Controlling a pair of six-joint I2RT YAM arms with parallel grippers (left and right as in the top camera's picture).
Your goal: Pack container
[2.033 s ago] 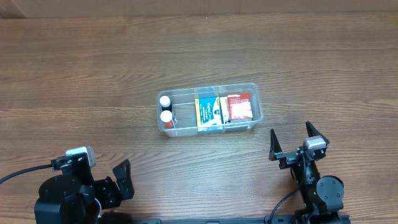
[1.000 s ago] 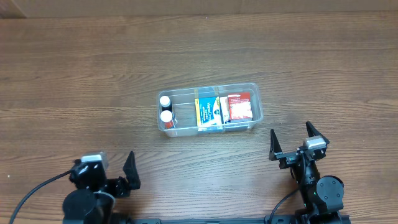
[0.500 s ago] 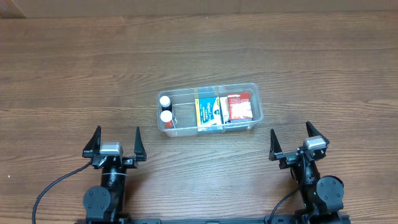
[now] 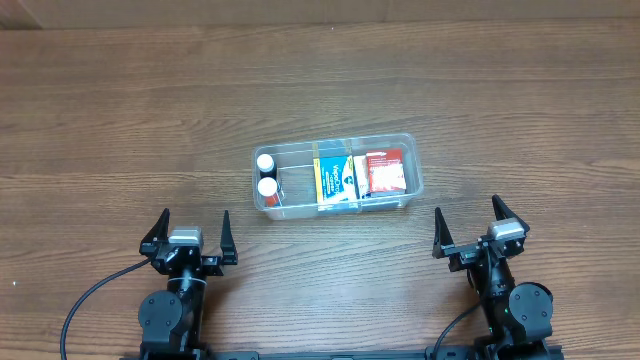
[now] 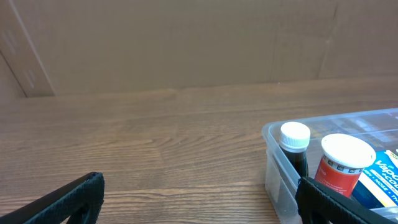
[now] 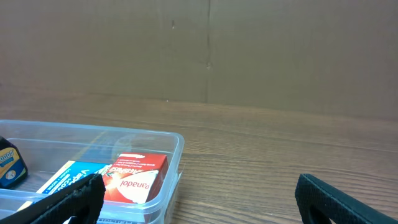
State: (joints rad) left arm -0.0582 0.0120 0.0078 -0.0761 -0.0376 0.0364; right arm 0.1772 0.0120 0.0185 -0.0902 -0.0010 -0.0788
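Note:
The clear plastic container [image 4: 413, 168] sits at the table's middle. It holds two white-capped bottles [image 4: 266, 175] at its left end, a blue and yellow box [image 4: 334, 180] in the middle and a red and white box [image 4: 384, 171] at its right. My left gripper [image 4: 189, 228] is open and empty, near the front edge, left of the container. My right gripper [image 4: 467, 224] is open and empty, in front of the container's right end. The left wrist view shows the bottles [image 5: 323, 158] in the container [image 5: 277, 168]. The right wrist view shows the red box [image 6: 132, 177] behind the container wall [image 6: 174, 155].
A brown cardboard wall [image 5: 186, 43] stands along the table's far edge; it also shows in the right wrist view [image 6: 249, 50]. A corner of it shows at the top left of the overhead view [image 4: 25, 12]. The wooden tabletop [image 4: 120, 120] spreads around the container.
My left arm has swung from a turned pose at the front left corner to face straight ahead, fingers spread. The right arm and the container have not moved.

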